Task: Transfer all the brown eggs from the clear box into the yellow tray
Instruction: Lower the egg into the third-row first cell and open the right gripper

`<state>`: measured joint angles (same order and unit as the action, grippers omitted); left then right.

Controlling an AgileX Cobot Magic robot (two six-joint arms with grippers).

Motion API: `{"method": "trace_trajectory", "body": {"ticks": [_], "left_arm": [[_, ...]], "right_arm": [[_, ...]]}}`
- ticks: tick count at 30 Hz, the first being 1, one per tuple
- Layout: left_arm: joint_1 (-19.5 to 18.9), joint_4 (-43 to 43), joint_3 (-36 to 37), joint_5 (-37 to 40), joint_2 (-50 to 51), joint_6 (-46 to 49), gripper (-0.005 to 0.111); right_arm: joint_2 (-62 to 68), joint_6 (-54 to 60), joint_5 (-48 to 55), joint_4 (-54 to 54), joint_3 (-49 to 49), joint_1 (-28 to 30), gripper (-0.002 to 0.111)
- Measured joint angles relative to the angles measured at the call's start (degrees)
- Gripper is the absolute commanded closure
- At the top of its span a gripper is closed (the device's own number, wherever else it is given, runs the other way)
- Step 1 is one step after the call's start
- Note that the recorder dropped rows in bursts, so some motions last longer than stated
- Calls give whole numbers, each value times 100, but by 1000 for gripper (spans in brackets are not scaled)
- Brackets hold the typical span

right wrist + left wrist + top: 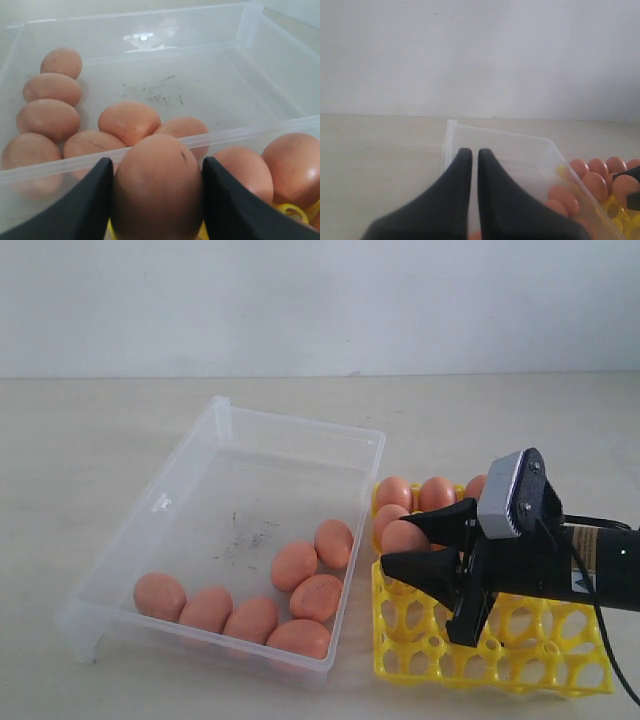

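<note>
While the right pincer grips one brown egg between its two black fingers, that egg hangs over the yellow tray, at the tray edge nearest the clear box. The fingers press on opposite sides of the egg, and the jaws stand about one egg apart.

Layout, referred to the box:
- The box rests on the pale desk. The tray lies just beside one of its long walls.
- Seven brown eggs lie inside the box, all in its near half. Four form a row along the near short wall. Three more sit against the long wall that faces the tray.
- Dark specks mark the box floor towards its middle.
- At least four eggs sit in cups at the tray end that lies beside the far half of the box. The pincer hides part of that area, so the full count cannot be told.
- The tray cups beside the near half of the box show open yellow lattice.

The left pincer appears only in its own wrist view. Its black fingers are closed to a thin slit with nothing between them, and they point towards one corner of the box.
</note>
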<state>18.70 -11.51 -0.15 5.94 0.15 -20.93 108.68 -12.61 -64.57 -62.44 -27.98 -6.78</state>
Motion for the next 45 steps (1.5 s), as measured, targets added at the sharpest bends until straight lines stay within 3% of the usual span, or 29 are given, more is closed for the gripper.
{"method": "trace_trajectory", "body": {"ticks": [16,41,45], "left_arm": [[0,0,0,0,0,0,103],[0,0,0,0,0,0,103],[0,0,0,0,0,0,103]], "right_arm": [[0,-425,485,-364,-409,0,109],[780,-58,-167,-364,-491,0,108],[780,-58,-167,-364,-491,0,102]]}}
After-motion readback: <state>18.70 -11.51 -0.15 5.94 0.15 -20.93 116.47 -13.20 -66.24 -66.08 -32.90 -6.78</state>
